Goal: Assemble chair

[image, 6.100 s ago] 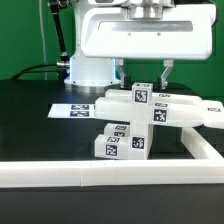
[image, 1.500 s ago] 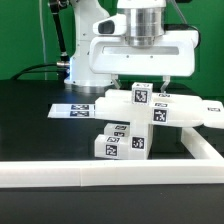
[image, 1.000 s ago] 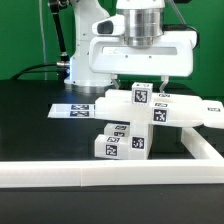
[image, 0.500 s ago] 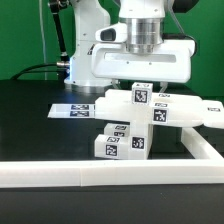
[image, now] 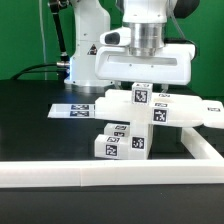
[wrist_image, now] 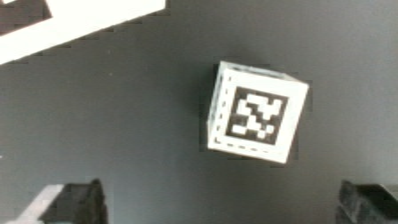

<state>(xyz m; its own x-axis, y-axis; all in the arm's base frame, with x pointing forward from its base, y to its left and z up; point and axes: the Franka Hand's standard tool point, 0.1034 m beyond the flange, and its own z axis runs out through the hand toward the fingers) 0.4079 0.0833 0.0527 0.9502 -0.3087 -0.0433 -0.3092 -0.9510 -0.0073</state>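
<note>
The chair (image: 140, 112) stands partly joined in the middle of the black table. It is a white slab lying across a stack of tagged blocks (image: 120, 142), with a small tagged block (image: 142, 96) on top. The gripper's wide white body (image: 140, 65) hangs just above and behind that top block, and its fingertips are hidden there. In the wrist view the gripper (wrist_image: 217, 203) is open: its dark fingertips (wrist_image: 71, 200) stand far apart with only black table between them. A white tagged block (wrist_image: 258, 112) lies ahead of the fingers, clear of both.
The marker board (image: 75, 110) lies flat on the exterior view's left of the chair. A long white L-shaped border rail (image: 100, 177) runs along the front and up the exterior view's right side (image: 205, 148). The arm's white base (image: 85, 65) stands behind. A white edge (wrist_image: 71, 30) shows in the wrist view.
The gripper has come down toward the chair's top and turned a little about its wrist. Its jaws have opened wider. The chair parts have not moved.
</note>
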